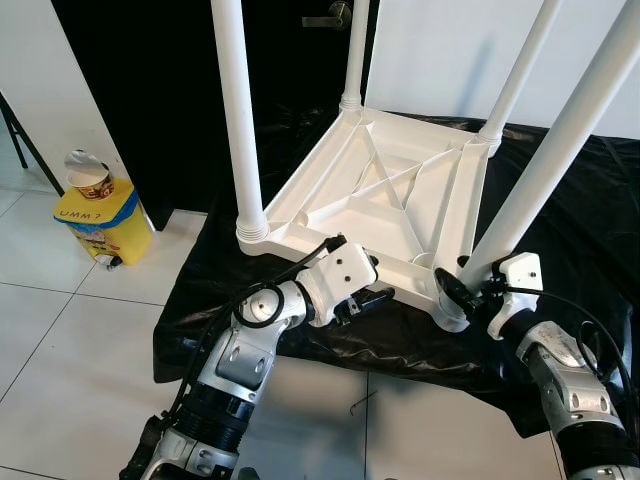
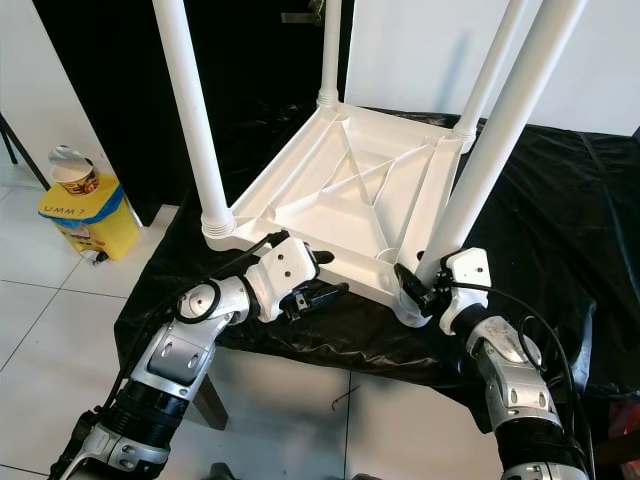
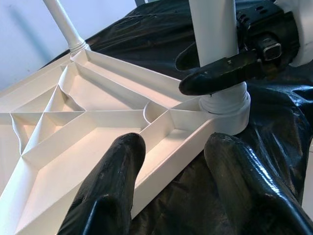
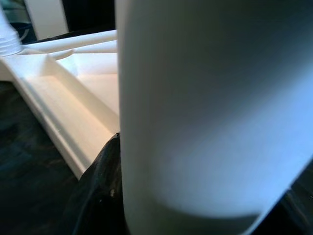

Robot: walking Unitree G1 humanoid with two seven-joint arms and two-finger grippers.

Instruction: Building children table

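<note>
A white plastic children's table [image 1: 385, 190] lies upside down on a black sheet [image 1: 590, 220] spread over a low surface, its four white legs pointing up. The near-right leg [image 1: 545, 165] rises from the corner socket closest to the robot.

The right gripper [image 1: 458, 288] is clenched around the base of that leg just above the socket, probably to seat or twist it home. The left gripper [image 1: 372, 296] sits at the table's near rim, its jaws parted astride that edge (steadying the top, it seems) without clearly pinching it.

The left wrist view shows the ribbed underside and the right gripper's fingers [image 3: 220, 78] wrapping the leg. The head views add the room: white floor tiles [image 1: 60, 340] and a yellow container [image 1: 100, 218] to the left.
</note>
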